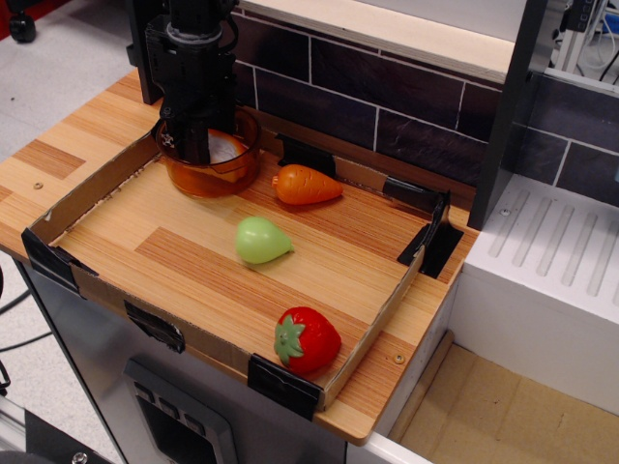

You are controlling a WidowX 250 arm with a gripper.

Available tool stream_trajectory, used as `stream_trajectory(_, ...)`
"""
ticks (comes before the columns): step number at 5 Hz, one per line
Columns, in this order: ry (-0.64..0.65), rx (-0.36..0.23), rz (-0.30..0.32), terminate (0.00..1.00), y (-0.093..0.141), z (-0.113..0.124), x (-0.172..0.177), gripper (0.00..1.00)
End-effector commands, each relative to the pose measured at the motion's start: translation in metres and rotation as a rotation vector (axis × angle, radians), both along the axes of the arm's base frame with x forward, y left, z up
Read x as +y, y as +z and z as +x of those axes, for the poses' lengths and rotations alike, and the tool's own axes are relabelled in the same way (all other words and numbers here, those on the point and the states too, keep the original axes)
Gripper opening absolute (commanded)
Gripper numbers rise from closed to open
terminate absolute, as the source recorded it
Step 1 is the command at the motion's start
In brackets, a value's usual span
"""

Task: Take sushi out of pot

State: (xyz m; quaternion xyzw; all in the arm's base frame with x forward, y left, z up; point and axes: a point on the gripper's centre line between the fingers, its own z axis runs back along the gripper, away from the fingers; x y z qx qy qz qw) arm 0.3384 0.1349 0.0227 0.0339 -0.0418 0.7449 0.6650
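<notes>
The amber translucent pot (pixel 208 174) stands at the back left corner of the cardboard tray. The black gripper (pixel 193 145) reaches down into the pot from above, and its fingertips are below the rim. The sushi (pixel 226 149) shows as a white piece with an orange edge inside the pot, right beside the fingers. The gripper body hides most of it. I cannot see whether the jaws close on it.
An orange carrot (pixel 307 185) lies just right of the pot. A green pear (pixel 261 240) lies mid-tray and a red strawberry (pixel 308 340) near the front right corner. Low cardboard walls (pixel 92 188) ring the tray. A dark tiled wall (pixel 387 97) stands behind.
</notes>
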Motion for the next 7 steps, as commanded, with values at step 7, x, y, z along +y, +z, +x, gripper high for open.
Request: stream_trajectory(7, -0.562, -0.005, -0.03, 0.0, 0.03, -0.122, -0.068, 0.0)
